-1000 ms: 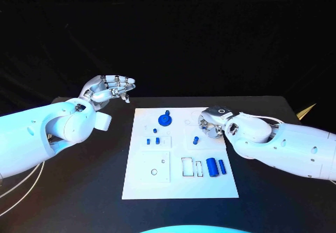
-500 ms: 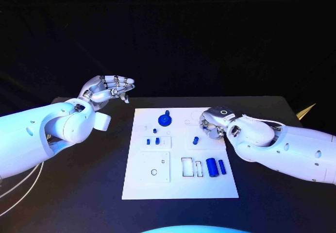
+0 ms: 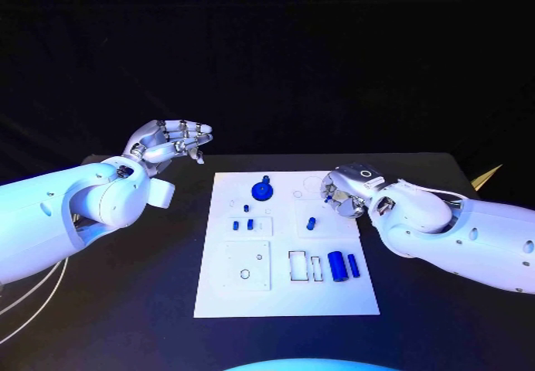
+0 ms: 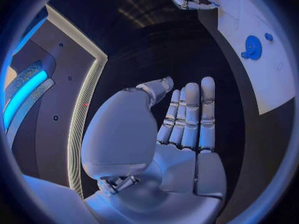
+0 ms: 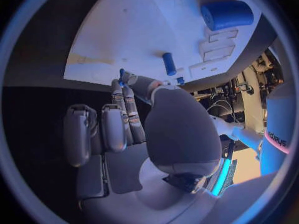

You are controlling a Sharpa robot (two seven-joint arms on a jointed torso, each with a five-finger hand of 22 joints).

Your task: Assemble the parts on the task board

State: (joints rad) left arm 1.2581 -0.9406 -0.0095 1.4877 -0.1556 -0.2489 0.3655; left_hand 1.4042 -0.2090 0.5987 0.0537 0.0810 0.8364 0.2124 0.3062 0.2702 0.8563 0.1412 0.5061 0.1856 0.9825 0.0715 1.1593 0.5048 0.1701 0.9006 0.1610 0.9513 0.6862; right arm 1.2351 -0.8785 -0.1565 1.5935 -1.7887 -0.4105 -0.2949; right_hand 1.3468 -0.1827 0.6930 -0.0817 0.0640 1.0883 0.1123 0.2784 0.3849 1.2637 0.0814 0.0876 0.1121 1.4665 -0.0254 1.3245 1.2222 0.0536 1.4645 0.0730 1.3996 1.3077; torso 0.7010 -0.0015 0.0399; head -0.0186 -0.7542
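Observation:
The white task board [image 3: 287, 294] lies in the middle of the black table. On it are a blue round part [image 3: 263, 190], small blue pegs [image 3: 250, 224], one more peg [image 3: 311, 224] and two blue cylinders [image 3: 337, 266]. My right hand [image 3: 343, 197] hovers over the board's back right edge. In the right wrist view its thumb and a finger pinch a small blue part [image 5: 121, 74], with the peg [image 5: 169, 63] and the thick cylinder [image 5: 227, 14] beyond. My left hand [image 3: 167, 141] is raised off the table at the back left, fingers apart and holding nothing [image 4: 187, 124].
A square white inset [image 3: 247, 265] and an open rectangular slot [image 3: 299, 265] sit in the board's near half. Bare black table [image 3: 145, 309] lies on both sides of the board. The left wrist view shows the board's far end [image 4: 274, 79] with the round part [image 4: 252, 47].
My right hand and forearm have drifted slightly to the right over the board's edge. The left hand has stayed where it was.

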